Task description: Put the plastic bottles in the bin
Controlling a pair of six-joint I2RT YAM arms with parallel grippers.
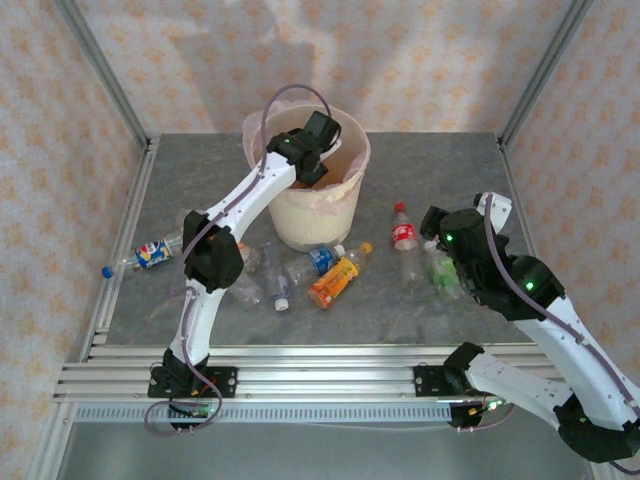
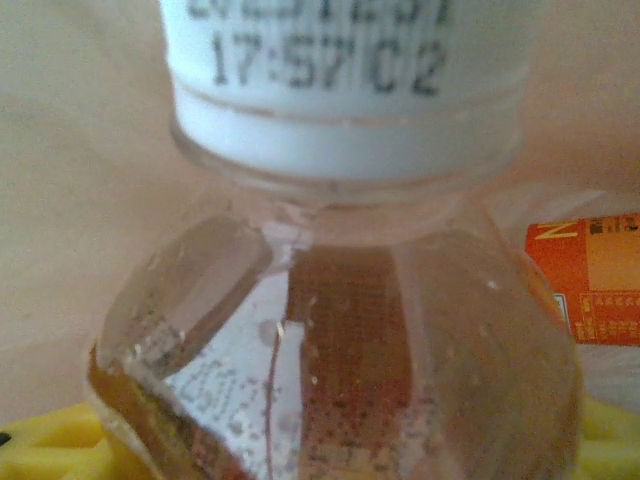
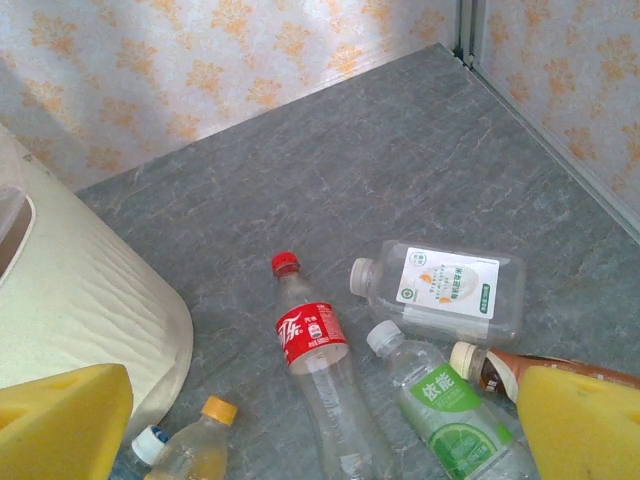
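Note:
My left gripper [image 1: 318, 140] hangs over the mouth of the cream bin [image 1: 305, 222]. In the left wrist view a clear plastic bottle [image 2: 340, 340] with a white cap sits between the yellow pads [image 2: 45, 445], which are opening. Below it, an orange-labelled bottle [image 2: 590, 275] lies inside the bin. My right gripper [image 1: 440, 235] is open above a red-labelled bottle [image 3: 315, 350], a green-labelled one [image 3: 450, 410] and a square clear one [image 3: 445, 290]. More bottles lie in front of the bin, among them an orange one [image 1: 335, 282] and a blue-labelled one [image 1: 315, 262].
A blue-labelled bottle [image 1: 150, 252] lies at the table's left edge by the metal rail. A brown bottle [image 3: 490, 365] lies on the table below my right gripper [image 3: 580, 420]. Patterned walls close in the back and both sides.

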